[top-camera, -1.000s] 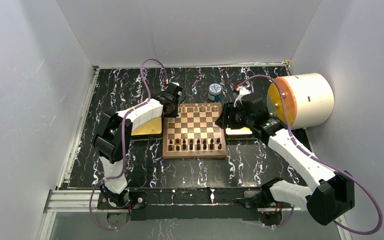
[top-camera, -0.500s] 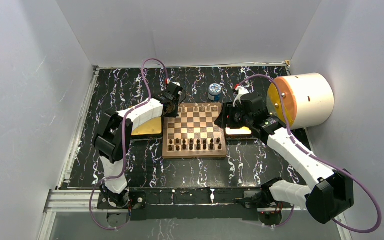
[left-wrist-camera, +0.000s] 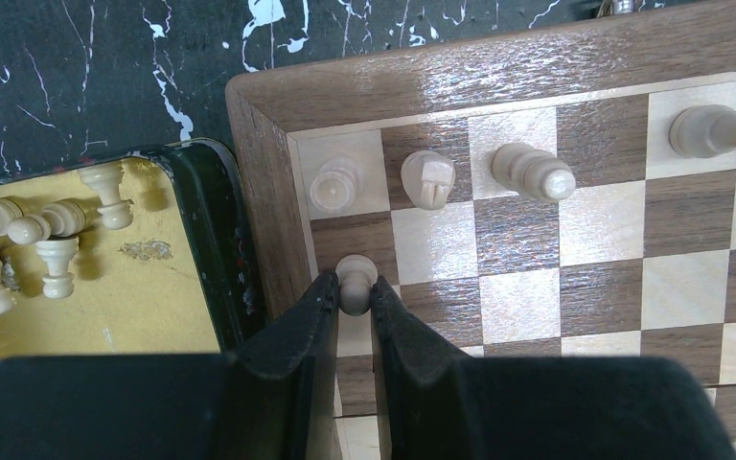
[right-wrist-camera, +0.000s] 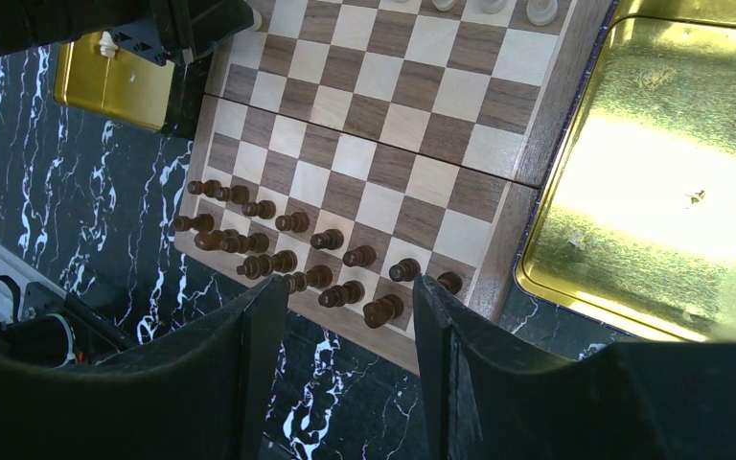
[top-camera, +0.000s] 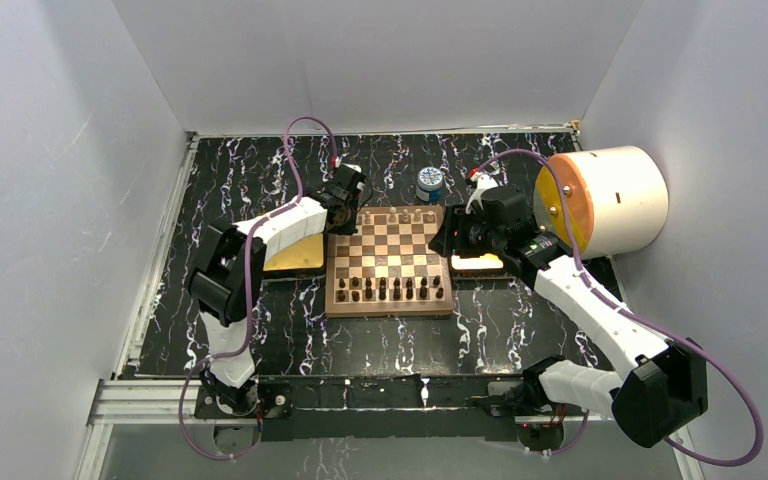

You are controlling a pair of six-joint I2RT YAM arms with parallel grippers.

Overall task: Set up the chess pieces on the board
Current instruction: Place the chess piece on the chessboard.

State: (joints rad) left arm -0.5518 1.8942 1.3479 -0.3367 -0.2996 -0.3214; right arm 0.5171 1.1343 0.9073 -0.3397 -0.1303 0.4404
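Dark brown pieces fill the near rows of the board. The right fingers hang spread wide and hold nothing above the board's near right corner. Toward the table's far edge, the left fingers pinch an upright cream pawn at the board's left edge, just nearer than the corner piece of the far row.

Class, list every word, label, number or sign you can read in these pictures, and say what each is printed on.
No text reads clearly.
White lettering on the left arm, in the right wrist view: too blurred to read.
Any print on the blue-and-white jar: too small to tell.
The board, the gold tray and the chess pieces, including the pawn in the left claw: no marks visible.
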